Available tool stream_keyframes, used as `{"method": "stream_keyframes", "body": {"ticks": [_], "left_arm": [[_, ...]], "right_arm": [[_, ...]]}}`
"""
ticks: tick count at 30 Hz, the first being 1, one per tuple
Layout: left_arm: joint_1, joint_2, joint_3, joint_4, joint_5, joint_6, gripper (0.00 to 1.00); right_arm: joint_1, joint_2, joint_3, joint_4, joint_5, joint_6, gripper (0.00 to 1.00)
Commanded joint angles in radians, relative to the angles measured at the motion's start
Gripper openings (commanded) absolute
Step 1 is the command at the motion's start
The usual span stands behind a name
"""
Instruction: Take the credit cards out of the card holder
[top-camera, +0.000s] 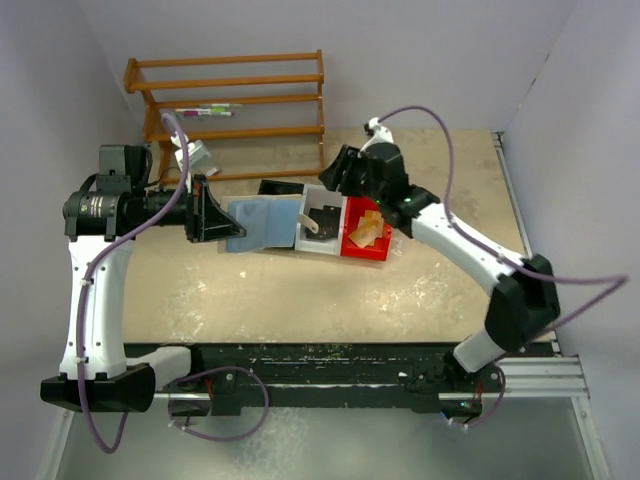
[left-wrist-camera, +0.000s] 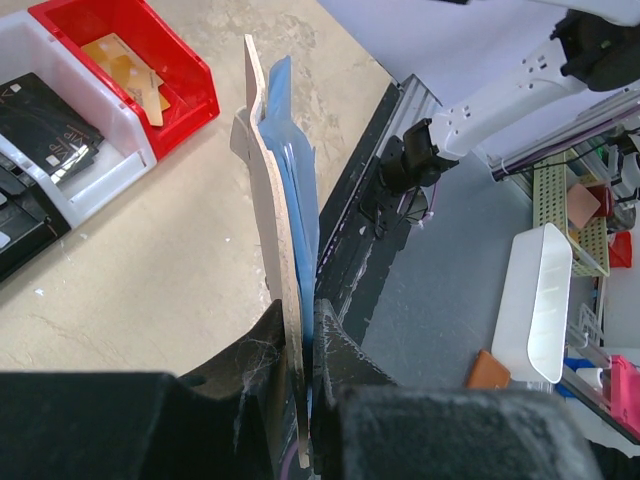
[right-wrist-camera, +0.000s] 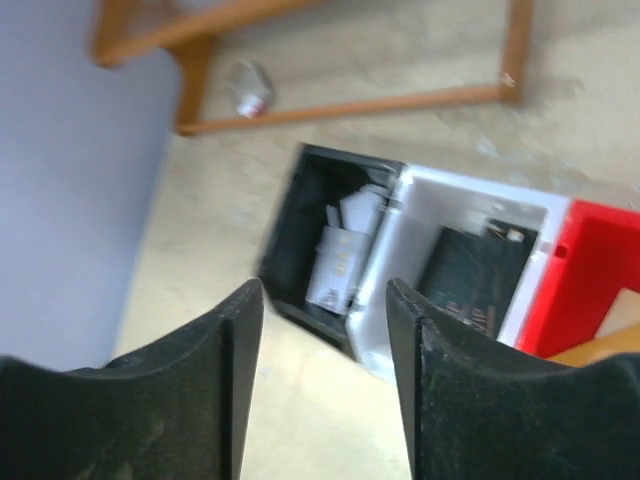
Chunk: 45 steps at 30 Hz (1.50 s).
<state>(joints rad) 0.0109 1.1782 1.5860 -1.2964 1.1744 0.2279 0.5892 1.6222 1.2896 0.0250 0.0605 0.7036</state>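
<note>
Left jaws pinch the card holder (top-camera: 262, 222) face-up over the desk (top-camera: 300, 300), long axis 9-to-3; right jaws, half open and empty above the white bin, have it at 8 o'clock in top view.

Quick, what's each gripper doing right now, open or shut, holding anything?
Left gripper: shut on the card holder.
Right gripper: open, holding nothing.
</note>
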Motion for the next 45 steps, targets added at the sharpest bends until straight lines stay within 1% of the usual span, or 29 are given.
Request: {"method": "stream_keyframes", "body": {"ticks": [1, 5, 7, 9, 10, 13, 16, 21, 26, 27, 38, 45], "left_arm": [[-0.003, -0.001, 0.016, 0.035, 0.042, 0.011, 0.00], [-0.002, -0.006, 0.005, 0.041, 0.049, 0.008, 0.00], [-0.003, -0.005, -0.002, 0.045, 0.062, 0.004, 0.00], [-0.003, 0.000, -0.006, 0.045, 0.078, 0.003, 0.00], [-0.002, 0.002, -0.006, 0.046, 0.085, 0.001, 0.00], [-0.003, 0.007, -0.006, 0.046, 0.097, -0.006, 0.00], [-0.002, 0.006, -0.002, 0.041, 0.106, -0.007, 0.00], [-0.002, 0.004, 0.000, 0.021, 0.111, 0.008, 0.00], [-0.003, 0.011, 0.006, 0.003, 0.127, 0.023, 0.00], [-0.003, 0.012, 0.006, 0.002, 0.131, 0.025, 0.00], [-0.003, 0.026, 0.034, -0.067, 0.219, 0.076, 0.00], [-0.003, 0.027, 0.040, -0.081, 0.247, 0.082, 0.00]], "right_arm": [[0.007, -0.206, -0.026, 0.088, -0.082, -0.044, 0.61], [0.038, -0.360, -0.056, 0.156, -0.129, -0.073, 0.80], [0.093, -0.395, -0.051, 0.181, -0.125, -0.111, 0.91], [0.154, -0.401, -0.033, 0.189, -0.131, -0.158, 0.99], [0.187, -0.397, -0.024, 0.197, -0.134, -0.185, 1.00], [0.275, -0.359, 0.014, 0.194, -0.123, -0.256, 1.00], [0.343, -0.306, 0.065, 0.160, -0.078, -0.334, 1.00], [0.391, -0.261, 0.090, 0.149, -0.047, -0.386, 1.00], [0.394, -0.232, 0.097, 0.113, -0.035, -0.395, 1.00], [0.394, -0.231, 0.092, 0.091, -0.056, -0.381, 0.99], [0.342, -0.281, 0.002, 0.085, -0.056, -0.366, 0.87], [0.311, -0.314, -0.024, 0.077, -0.058, -0.366, 0.80]]}}
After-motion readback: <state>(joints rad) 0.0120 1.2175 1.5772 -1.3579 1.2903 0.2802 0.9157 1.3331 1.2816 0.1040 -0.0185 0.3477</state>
